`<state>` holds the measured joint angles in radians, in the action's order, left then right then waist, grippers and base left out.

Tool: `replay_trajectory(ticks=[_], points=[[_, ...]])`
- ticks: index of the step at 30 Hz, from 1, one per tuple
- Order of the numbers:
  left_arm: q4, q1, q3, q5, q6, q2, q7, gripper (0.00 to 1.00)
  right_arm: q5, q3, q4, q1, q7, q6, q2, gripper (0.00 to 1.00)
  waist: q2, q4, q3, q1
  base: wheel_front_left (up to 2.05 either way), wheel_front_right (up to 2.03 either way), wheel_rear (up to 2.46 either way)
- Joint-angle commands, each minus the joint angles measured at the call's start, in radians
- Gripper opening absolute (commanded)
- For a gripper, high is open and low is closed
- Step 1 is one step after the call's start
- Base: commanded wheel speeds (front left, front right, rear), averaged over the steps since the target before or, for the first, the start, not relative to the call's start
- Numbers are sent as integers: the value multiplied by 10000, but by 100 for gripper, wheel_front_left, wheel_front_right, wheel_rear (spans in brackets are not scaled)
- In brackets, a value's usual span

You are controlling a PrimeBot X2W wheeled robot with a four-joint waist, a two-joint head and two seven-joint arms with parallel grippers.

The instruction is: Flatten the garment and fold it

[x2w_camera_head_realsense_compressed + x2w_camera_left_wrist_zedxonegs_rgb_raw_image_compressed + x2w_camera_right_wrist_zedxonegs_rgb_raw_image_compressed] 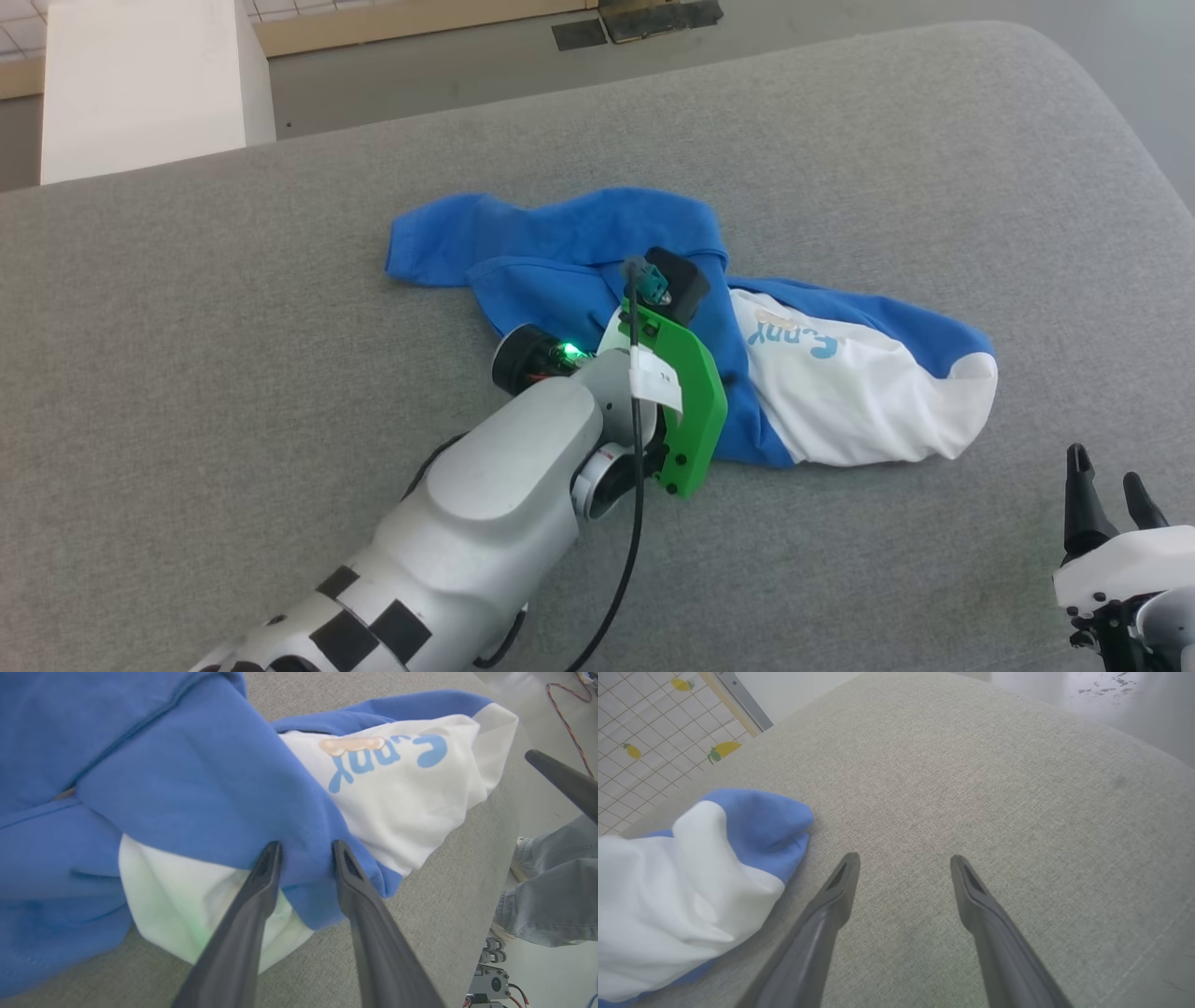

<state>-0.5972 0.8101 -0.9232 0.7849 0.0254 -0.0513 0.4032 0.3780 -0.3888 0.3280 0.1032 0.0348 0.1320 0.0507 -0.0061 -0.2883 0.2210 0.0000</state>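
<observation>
Left tool (pixel 306 851) pinching soft blue fold of crumpled garment (pixel 397 798)

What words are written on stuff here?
Light-blue word on the shirt: upside down and creased, seems to end in "nny"; the rest is unclear.
White tag on the cable: marks too small to read.

The garment (pixel 840 392) lies crumpled and bunched on the grey surface (pixel 233 373). Its white chest faces up, with light-blue lettering (pixel 822 347) beside a small beige patch (pixel 351 745), possibly a bear. One blue sleeve (pixel 448 238) trails leftward.
</observation>
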Motion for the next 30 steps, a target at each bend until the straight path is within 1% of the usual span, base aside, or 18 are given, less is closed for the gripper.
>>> replay_trajectory(ticks=[1, 4, 6, 9, 10, 12, 14, 16, 18, 20, 24, 25, 27, 30], points=[[-13, 236, -21, 94, -11, 9, -115, 0, -49, 9, 41, 188, -65, -13, -4, 100, 61, 35, 7, 0, 0, 0, 0], [69, 299, -10, 373, 68, 9, -340, 0, -146, 7, 117, 230, -78, -13, -5, 100, 61, 169, -66, 0, 0, 0, 0], [286, 299, 163, 763, 127, 9, -610, 0, -222, 0, 154, 234, -68, -13, -5, 100, 61, 319, -165, 0, 0, 0, 0], [907, 253, 634, 1591, 201, 10, -1152, 0, -396, -186, 135, 134, -33, -13, -5, 100, 61, 816, -412, 0, 0, 0, 0], [1064, 265, 769, 1695, 163, 10, -1314, 0, -472, -221, 93, 110, -24, -13, -5, 100, 61, 945, -469, 0, 0, 0, 0], [1416, 212, 1094, 1974, 112, -5, -1639, 0, -677, -438, -1, 4, 8, -13, -5, 100, 61, 1411, -677, 0, 0, 0, 0], [1730, 126, 1460, 2039, -69, -202, -2009, 0, -801, -541, -87, -50, 122, -13, -5, 100, 61, 1873, -893, 0, 0, 0, 0], [2076, -80, 1824, 2092, -320, -557, -2295, 0, -872, -607, -195, -98, 224, -13, -5, 100, 61, 2364, -1106, 0, 0, 0, 0], [2459, -418, 2243, 2155, -699, -1026, -2547, 0, -941, -611, -304, -158, 350, -13, -5, 100, 61, 2861, -1275, 0, 0, 0, 0], [2864, -899, 2736, 2262, -1168, -1563, -2795, 0, -966, -575, -391, -191, 449, -13, -5, 100, 61, 3300, -1411, 0, 0, 0, 0], [3488, -2363, 3742, 2521, -2392, -2808, -3090, 0, -959, -459, -550, -235, 589, -13, -5, 100, 61, 4032, -1573, 0, 0, 0, 0], [3581, -2880, 4036, 2640, -2765, -3119, -3159, 0, -945, -406, -589, -231, 624, -13, -5, 100, 61, 4168, -1573, 0, 0, 0, 0], [3613, -3903, 4561, 2976, -3379, -3519, -3260, 0, -932, -316, -624, -215, 669, -13, -5, 100, 61, 4368, -1581, 0, 0, 0, 0], [3485, -5303, 5054, 3474, -4083, -3754, -3263, 0, -923, -96, -638, -169, 730, -13, -5, 100, 61, 4462, -1552, 0, 0, 0, 0]])
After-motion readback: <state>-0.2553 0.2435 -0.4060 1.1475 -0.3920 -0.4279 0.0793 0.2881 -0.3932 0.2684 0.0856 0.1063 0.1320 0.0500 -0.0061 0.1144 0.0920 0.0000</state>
